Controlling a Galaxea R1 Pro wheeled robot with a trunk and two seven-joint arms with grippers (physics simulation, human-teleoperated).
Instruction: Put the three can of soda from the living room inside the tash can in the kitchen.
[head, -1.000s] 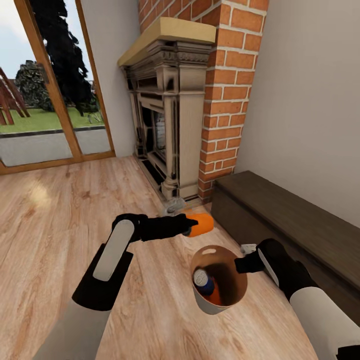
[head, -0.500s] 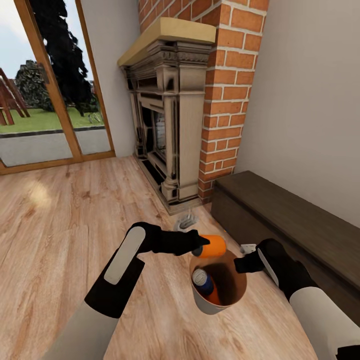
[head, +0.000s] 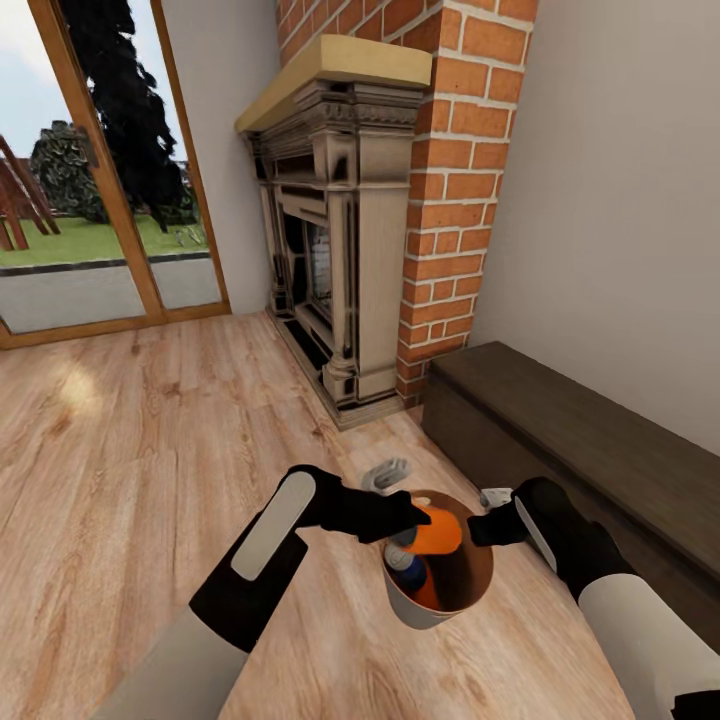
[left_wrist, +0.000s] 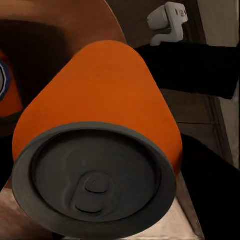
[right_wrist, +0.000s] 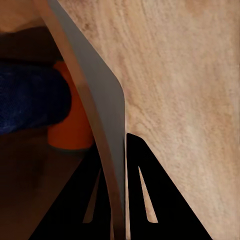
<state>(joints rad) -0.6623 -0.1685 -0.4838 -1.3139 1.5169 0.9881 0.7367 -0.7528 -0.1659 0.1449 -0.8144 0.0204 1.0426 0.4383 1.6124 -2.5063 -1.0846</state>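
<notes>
— Over the mouth of the trash can (head: 478, 580), held sideways: third soda can (head: 436, 530), long axis roughly level, bright orange, its far end reaching across toward the right side of the rim. Clamped in the left gripper (head: 408, 518), fingers closed round the body near the end closest to the arm.

— And beneath it?

— Straight down, inside the pail: a dark blue can (head: 406, 567) with silver top and another orange can (head: 430, 595), both resting against the copper-brown inner wall. So a drop from there should land among them, provided the level can clears the rim; tipping it end-down would probably ease that.

— Right side?

— Pinching the pail's rim. Right gripper (right_wrist: 114, 195) closed on the thin grey wall (right_wrist: 107, 125), one finger inside, one outside, wood floor (right_wrist: 185, 75) behind. Steadies the target, leaves the release to the nearer left arm.

— Surfaces?

— Smooth painted cylinder, dull grey lid with pull tab (left_wrist: 92, 185) facing the left wrist camera; tapered round pail, matt grey outside. Planked wood floor, red-brick fireplace (head: 450, 170) and dark low bench (head: 600, 440) beyond
</notes>
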